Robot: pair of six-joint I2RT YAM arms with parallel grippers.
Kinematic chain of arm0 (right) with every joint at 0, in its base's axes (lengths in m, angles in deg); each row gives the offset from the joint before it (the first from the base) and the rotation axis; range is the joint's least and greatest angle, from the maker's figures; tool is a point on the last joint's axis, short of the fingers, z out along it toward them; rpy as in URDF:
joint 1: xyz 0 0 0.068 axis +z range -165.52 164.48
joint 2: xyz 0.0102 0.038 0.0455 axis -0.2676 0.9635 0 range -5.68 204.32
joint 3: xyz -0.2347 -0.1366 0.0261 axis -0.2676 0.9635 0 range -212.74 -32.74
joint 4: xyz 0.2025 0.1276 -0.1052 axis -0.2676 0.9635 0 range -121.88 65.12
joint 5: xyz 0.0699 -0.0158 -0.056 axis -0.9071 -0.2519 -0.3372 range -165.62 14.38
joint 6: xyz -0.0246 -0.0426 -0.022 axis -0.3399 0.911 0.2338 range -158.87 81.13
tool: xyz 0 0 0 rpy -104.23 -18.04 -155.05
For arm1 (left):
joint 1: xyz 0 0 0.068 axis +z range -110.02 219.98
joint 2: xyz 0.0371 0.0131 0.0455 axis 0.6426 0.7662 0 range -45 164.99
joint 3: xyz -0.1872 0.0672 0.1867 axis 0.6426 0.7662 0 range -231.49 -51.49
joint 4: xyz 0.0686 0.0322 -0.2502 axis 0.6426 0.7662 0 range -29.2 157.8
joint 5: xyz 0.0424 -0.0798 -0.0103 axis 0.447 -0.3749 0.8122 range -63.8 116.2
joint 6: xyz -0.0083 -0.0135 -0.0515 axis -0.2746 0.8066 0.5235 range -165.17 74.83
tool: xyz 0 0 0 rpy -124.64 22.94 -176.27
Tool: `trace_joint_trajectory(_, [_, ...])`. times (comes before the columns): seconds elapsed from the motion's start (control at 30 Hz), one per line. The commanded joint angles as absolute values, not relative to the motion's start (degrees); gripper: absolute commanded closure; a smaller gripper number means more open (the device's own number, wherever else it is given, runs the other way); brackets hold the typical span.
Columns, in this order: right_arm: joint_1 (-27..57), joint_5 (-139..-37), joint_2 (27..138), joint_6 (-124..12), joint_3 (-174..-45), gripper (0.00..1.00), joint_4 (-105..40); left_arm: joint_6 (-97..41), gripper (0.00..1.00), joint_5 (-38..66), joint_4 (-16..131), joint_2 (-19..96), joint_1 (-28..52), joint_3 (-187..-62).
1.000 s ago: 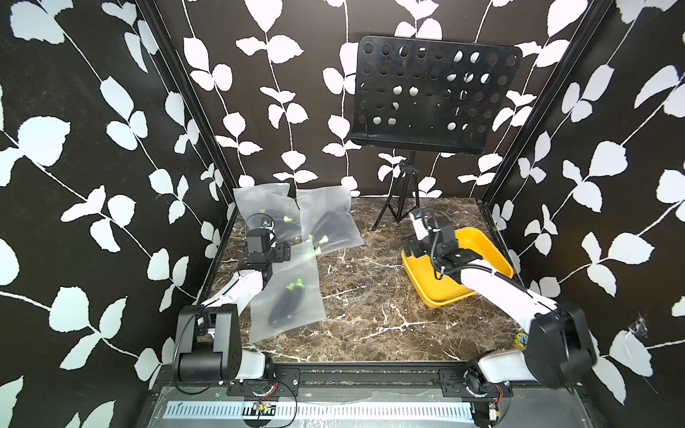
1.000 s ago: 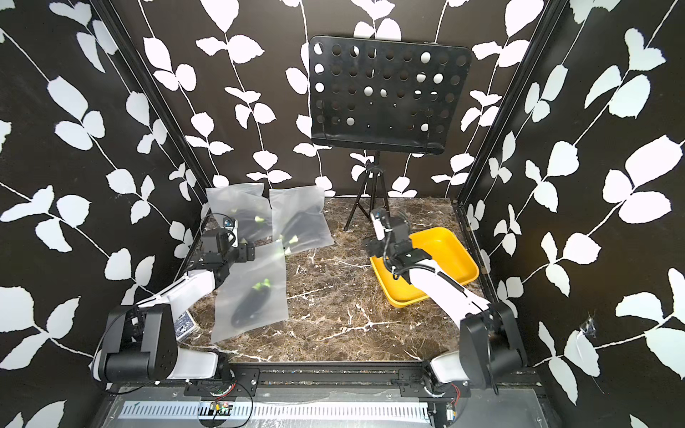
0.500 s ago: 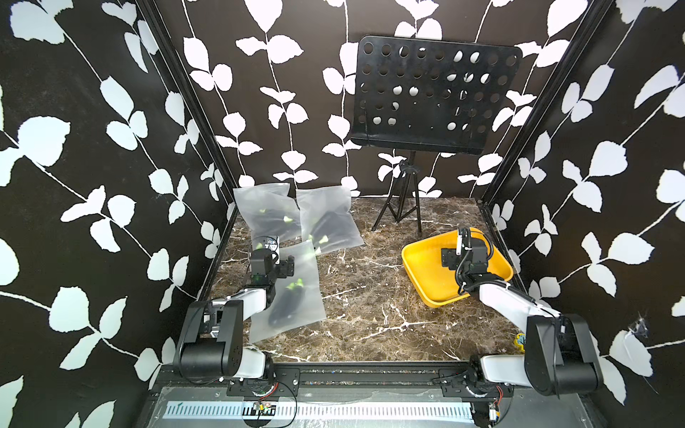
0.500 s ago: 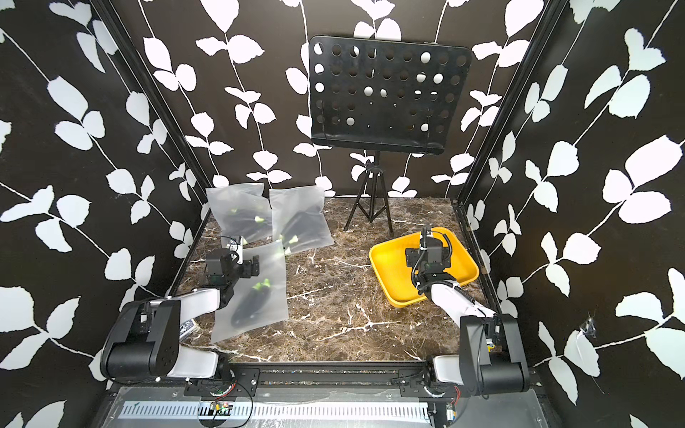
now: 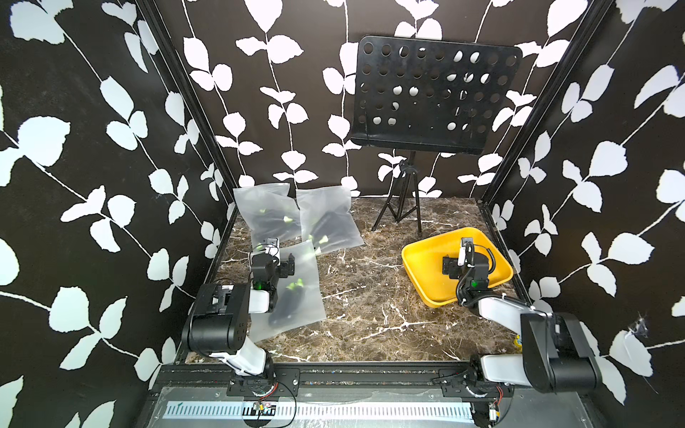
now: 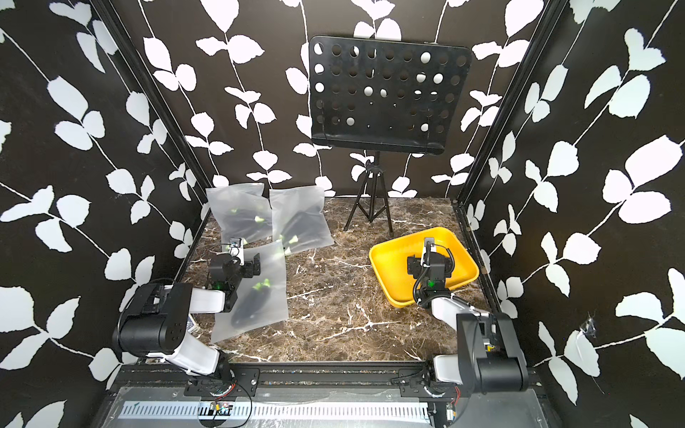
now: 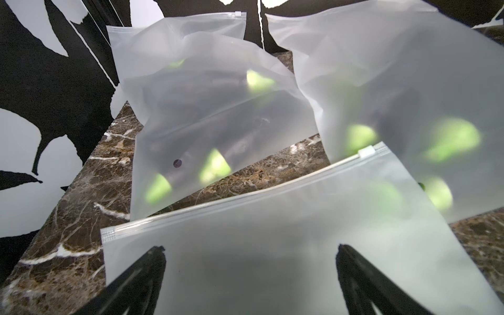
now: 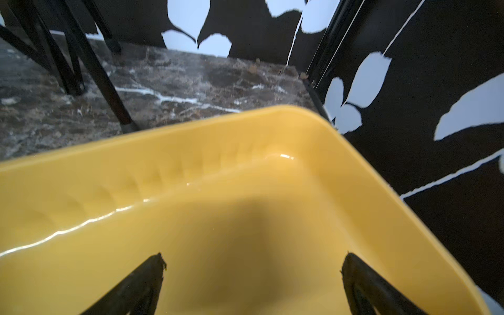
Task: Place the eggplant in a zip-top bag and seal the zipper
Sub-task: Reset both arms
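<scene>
From where I stand, the eggplant (image 5: pixel 287 304) is already inside the nearest zip-top bag (image 5: pixel 301 281), a dark shape with a green cap showing through the frosted plastic. The bag lies flat on the worktop (image 5: pixel 370 315), on the left side. 2 more filled bags (image 5: pixel 267 218) (image 5: pixel 328 222) lie behind it against the back wall.

The left end effector (image 7: pixel 251 251) hangs low over the near bag with its fingers spread wide, gripping nothing. In its wrist view the zipper track (image 7: pixel 231 202) runs across just ahead of the fingertips, and the white slider (image 7: pixel 366 152) sits at 1 end of it. The right end effector (image 8: pixel 253 259) is spread wide as well, holding nothing, and hovers above the yellow tray (image 5: pixel 417 259). I see no eggplant in the part of the tray that shows.

I'd say the loading step is done and the sealing step is the 1 in question. The track looks flat along its length, but I cannot tell for sure that it is fully shut. If it is not, the next move needs 1 end effector to pinch the slider and draw it along the track while the other pins the thin bag down so it doesn't slide.
</scene>
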State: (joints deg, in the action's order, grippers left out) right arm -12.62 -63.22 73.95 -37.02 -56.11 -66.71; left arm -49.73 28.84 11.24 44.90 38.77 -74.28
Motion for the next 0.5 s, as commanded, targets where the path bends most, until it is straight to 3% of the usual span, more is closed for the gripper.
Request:
trace_joint_trajectory(0.0, [-12.62, -65.88, 77.51, -37.60, -54.36, 0.01, -79.90, -49.99, 0.01, 29.27, 10.38, 43.48, 38.57, -74.43])
trace_joint_trajectory(0.13, [-12.54, -66.33, 82.85, -37.22, -53.40, 0.00, -87.73, -50.09, 0.01, 29.25, 10.21, 43.59, 38.59, -74.36])
trace_joint_trajectory(0.47, [-12.67, -66.07, 81.62, -37.81, -55.50, 0.01, -80.88, -50.06, 0.01, 29.25, 10.00, 43.68, 38.58, -74.41])
